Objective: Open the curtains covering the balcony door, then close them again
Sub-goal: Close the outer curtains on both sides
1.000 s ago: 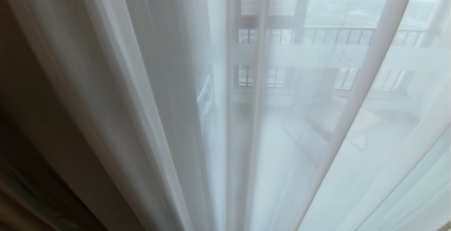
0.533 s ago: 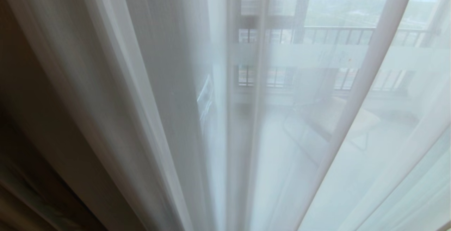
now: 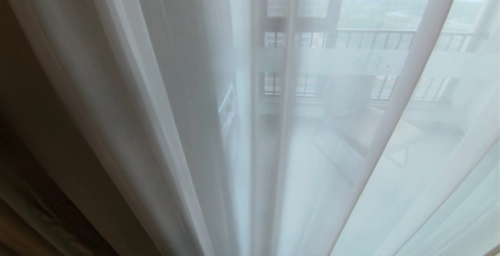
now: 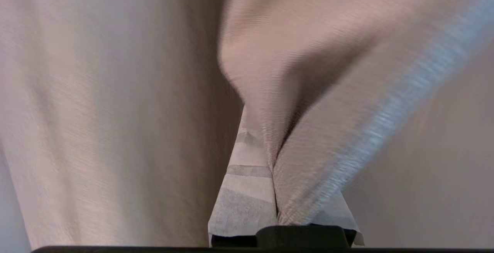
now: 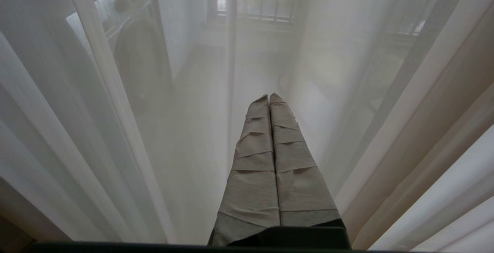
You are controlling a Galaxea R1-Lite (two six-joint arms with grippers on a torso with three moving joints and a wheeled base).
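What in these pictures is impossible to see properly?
- Left gripper, shut on the beige curtain: left wrist view, fabric covers its fingertips; outside the head view.
- Frosted band characters: head view, veiled by the sheer curtain.
- Washing machine: right wrist view, hazy behind sheer.

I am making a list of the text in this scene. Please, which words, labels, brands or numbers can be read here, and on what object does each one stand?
No text can be read.
Frosted band on the balcony door: faint small characters show through the sheer curtain, too blurred to read.
Washing machine behind the sheer: no legible label.
Left gripper, right gripper: no markings.
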